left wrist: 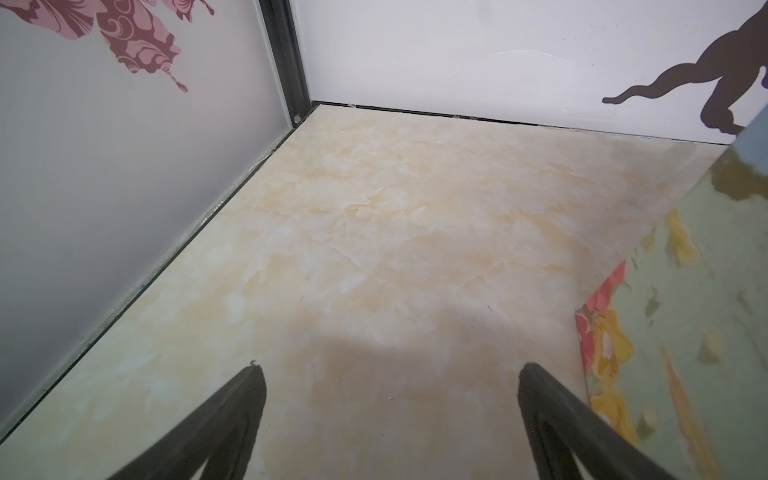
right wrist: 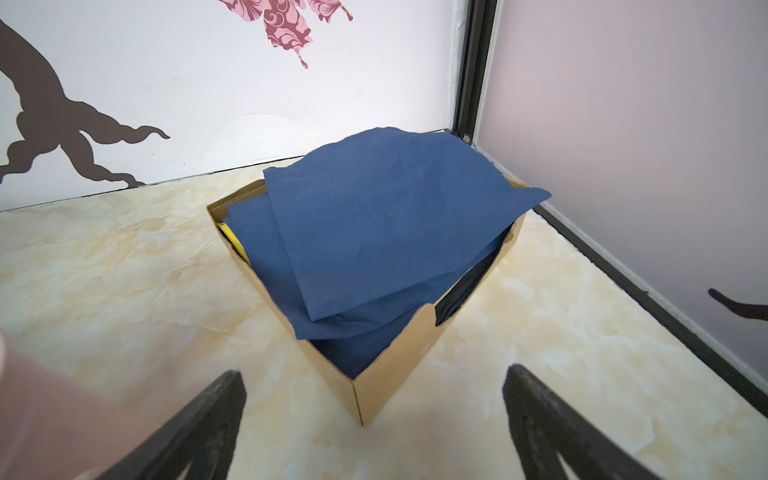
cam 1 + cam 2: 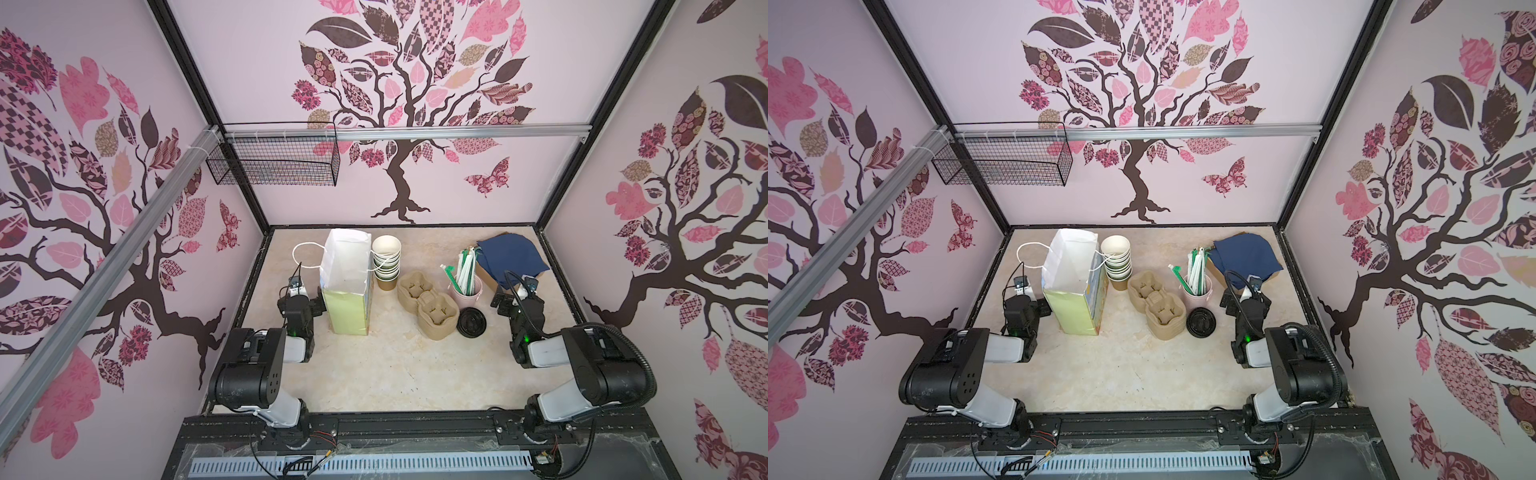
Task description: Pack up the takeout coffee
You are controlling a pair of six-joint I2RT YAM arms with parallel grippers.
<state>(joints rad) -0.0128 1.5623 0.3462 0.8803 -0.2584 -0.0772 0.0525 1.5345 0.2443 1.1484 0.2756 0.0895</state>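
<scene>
The left gripper [image 1: 390,368] hangs beside the paper bag [image 3: 347,282] and the right gripper [image 2: 374,372] before the box [image 2: 399,374] of blue napkins [image 2: 386,232] — both spread wide, holding nothing. A capped coffee cannot be made out — only stacked cups [image 3: 385,259] and black lids [image 3: 471,322] flanking the cup carrier [image 3: 428,303].

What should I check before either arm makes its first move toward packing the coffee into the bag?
1. Left end effector open and empty: ok.
2. Right end effector open and empty, facing the napkin box: ok.
3. Paper bag upright, mouth open: ok.
4. Cup carrier pockets empty: ok.
5. Capped cup located: cannot tell; the black lid beside the carrier may top a cup or lie loose.
</scene>
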